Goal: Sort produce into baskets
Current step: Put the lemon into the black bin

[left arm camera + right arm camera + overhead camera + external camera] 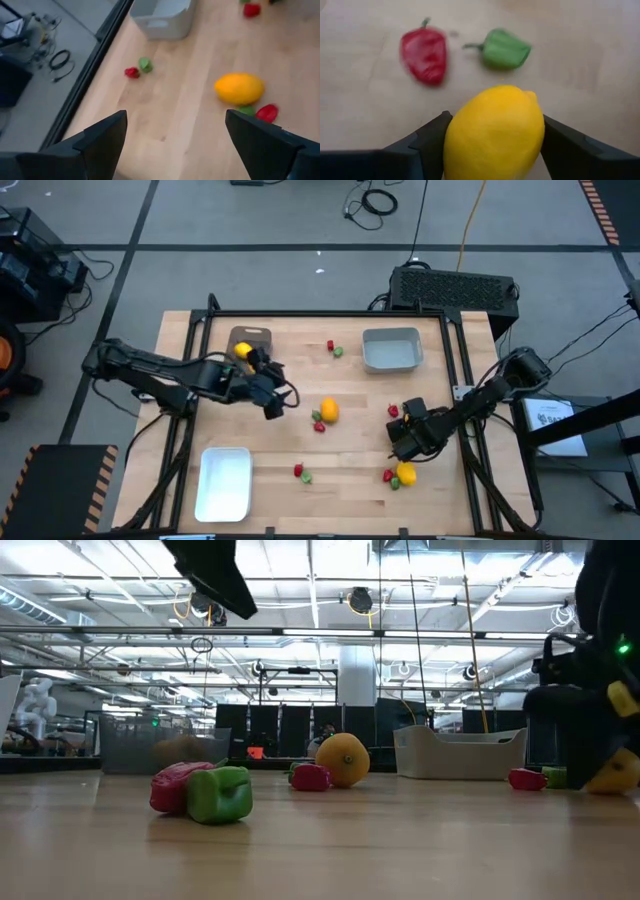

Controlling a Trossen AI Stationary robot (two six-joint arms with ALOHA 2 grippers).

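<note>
So here's where you're at: your right gripper [405,465] is down on the right side of the bench, and the yellow lemon [494,134] sits right between its two fingers [427,145], filling the gap side to side. The fingers look snug against its flanks, but I honestly can't tell whether they're truly pinching it or just bracketing it, so don't count it as grabbed yet. The lemon's long axis looks like it runs forward, away from the wrist, with the fingers on its narrower sides, which I'd say is the right way round for a squeeze. Just past it lie a small red pepper [424,54] and a green pepper [503,48], apart from each other and clear of the lemon, so they shouldn't get dragged along. Your left gripper [272,402] hangs above the middle-left of the bench with its fingers spread wide and nothing in them; the orange fruit [328,411] lies just ahead of it, toward the bench centre. The brown-grey basket [250,337] at the back left has a yellow piece at its front edge, the grey-blue basket [391,350] is back right, the white basket [224,483] front left. Right arm's clearly the nearer one for this lemon.
</note>
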